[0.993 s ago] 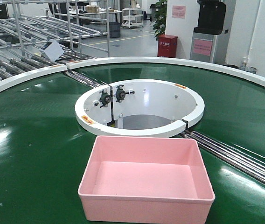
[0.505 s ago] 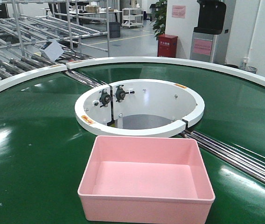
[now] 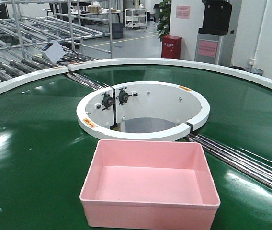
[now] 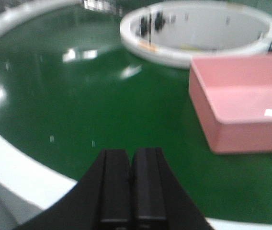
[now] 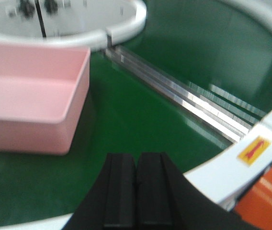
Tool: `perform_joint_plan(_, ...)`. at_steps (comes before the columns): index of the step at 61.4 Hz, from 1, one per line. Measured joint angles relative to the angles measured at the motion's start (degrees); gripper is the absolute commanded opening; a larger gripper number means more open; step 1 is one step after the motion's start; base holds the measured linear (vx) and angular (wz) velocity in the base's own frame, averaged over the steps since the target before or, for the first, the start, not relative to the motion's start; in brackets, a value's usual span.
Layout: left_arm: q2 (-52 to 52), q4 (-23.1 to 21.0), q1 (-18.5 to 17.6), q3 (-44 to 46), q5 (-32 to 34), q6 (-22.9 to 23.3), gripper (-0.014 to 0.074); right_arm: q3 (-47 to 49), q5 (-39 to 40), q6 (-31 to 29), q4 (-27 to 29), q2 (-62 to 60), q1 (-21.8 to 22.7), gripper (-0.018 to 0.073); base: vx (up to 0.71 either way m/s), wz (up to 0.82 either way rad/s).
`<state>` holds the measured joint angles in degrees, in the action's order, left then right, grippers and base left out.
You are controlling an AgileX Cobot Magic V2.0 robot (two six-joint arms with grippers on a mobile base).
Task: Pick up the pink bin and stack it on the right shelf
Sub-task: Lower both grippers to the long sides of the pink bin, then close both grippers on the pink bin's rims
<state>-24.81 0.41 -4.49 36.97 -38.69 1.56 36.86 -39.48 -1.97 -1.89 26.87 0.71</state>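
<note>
The pink bin sits empty on the green belt, just in front of the white ring. In the left wrist view the pink bin lies ahead and to the right of my left gripper, which is shut with nothing in it. In the right wrist view the pink bin lies ahead and to the left of my right gripper, also shut and empty. Both grippers hang near the belt's front edge, apart from the bin. The right shelf is out of view.
A white ring encloses a round opening at the centre of the green conveyor belt. Steel rollers cross the belt at right. Grey roller racks stand at back left. The belt's white outer rim runs close to my right gripper.
</note>
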Motion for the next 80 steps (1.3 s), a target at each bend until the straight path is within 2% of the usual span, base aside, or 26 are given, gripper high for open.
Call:
perform_joint_plan(7,-4.82,-0.41,0.00,-0.50,-1.36,0.63,0.0094,0.06,-1.70,-0.39,0.15,6.79,0.00,0.0057,0.00,0.00)
perform_joint_plan(13,-9.71,-0.41,0.00,-0.50,-1.71,0.04,0.0276,1.09,-3.67,-2.16,1.89,13.08,0.00,0.0197,0.00,0.00)
perform_joint_plan(17,-13.06,-0.41,0.00,-0.50,-1.71,-2.19,0.0390,2.72,-5.12,-4.14,3.44,17.22,0.00,0.0318,0.00,0.00)
perform_joint_plan(20,-15.99,-1.95,-0.06,-0.50,-1.53,-5.69,0.0487,4.35,-5.78,-5.84,4.79,20.86,0.00,0.0424,0.00,0.00)
perform_joint_plan(28,-22.70,-6.33,-2.43,-0.16,0.77,-11.86,0.0603,8.91,-7.00,-10.23,7.77,28.09,0.00,0.0573,0.00,0.00)
perform_joint_plan(32,-27.13,-8.97,-4.35,1.46,1.04,-14.93,0.0619,11.67,-7.94,-12.62,8.93,32.06,0.00,0.0613,0.00,0.00)
perform_joint_plan(39,-35.24,-11.87,-7.22,6.65,0.79,-18.51,0.0610,16.03,-9.33,-16.36,10.01,38.90,0.00,0.0617,0.00,0.00)
perform_joint_plan(52,-50.57,-12.57,-11.17,20.05,0.74,-22.32,0.0597,23.53,-10.34,-20.68,10.50,49.73,0.00,0.0591,0.00,0.00)
perform_joint_plan(62,-61.89,-12.37,-12.69,31.04,-1.14,-23.57,0.0594,30.27,-11.65,-21.99,11.27,57.15,-0.83,0.0589,0.00,0.00)
perform_joint_plan(69,-69.22,-11.70,-13.09,40.44,-4.62,-23.34,0.0594,35.95,-12.06,-22.28,10.61,62.60,-3.60,0.0589,0.00,0.00)
perform_joint_plan(80,-78.61,-10.19,-13.09,53.04,-10.09,-19.09,0.0594,47.20,-15.49,-15.66,7.58,71.55,-8.50,0.0589,0.00,0.00)
